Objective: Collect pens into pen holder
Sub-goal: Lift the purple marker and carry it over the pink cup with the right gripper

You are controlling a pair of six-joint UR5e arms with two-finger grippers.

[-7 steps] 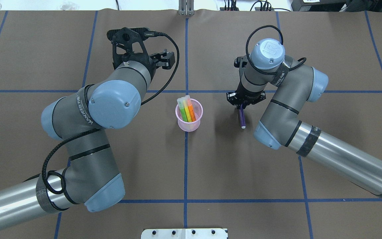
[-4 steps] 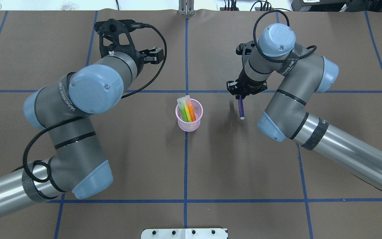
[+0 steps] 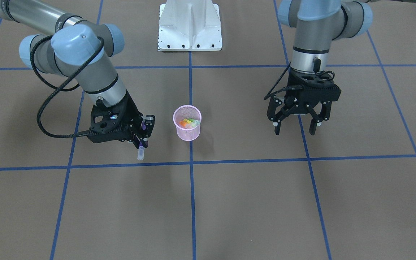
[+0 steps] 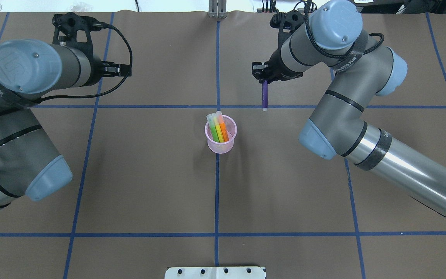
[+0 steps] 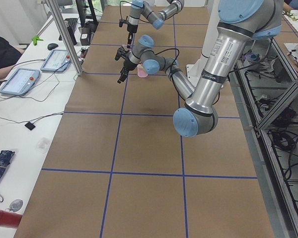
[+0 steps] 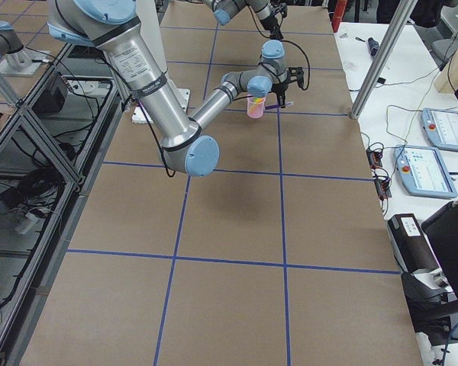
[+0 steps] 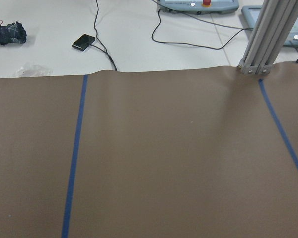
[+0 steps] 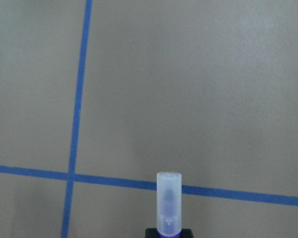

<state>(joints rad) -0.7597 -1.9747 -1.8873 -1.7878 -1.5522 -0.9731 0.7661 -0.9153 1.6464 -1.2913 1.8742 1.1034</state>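
The pink mesh pen holder (image 4: 220,149) stands near the table's centre, also seen from the front (image 3: 187,134). A green, a yellow and an orange pen (image 4: 218,128) stand in it. My right gripper (image 4: 263,79) hovers to the cup's far right, shut on the purple pen (image 4: 264,97). The pen hangs from the jaws above the table with its whitish cap (image 3: 141,154) (image 8: 169,198) pointing away from them. My left gripper (image 3: 294,131) is open and holds nothing, well off to the cup's left (image 4: 126,70).
Blue tape lines (image 4: 217,193) cross the brown table cover. The white robot base plate (image 3: 189,25) sits at the near edge. Beyond the far edge a pole (image 7: 268,34), cables and tablets rest on a white bench.
My right gripper rose and carried the purple pen toward the far side and slightly left. My left arm swung away to the far left, its gripper staying open.
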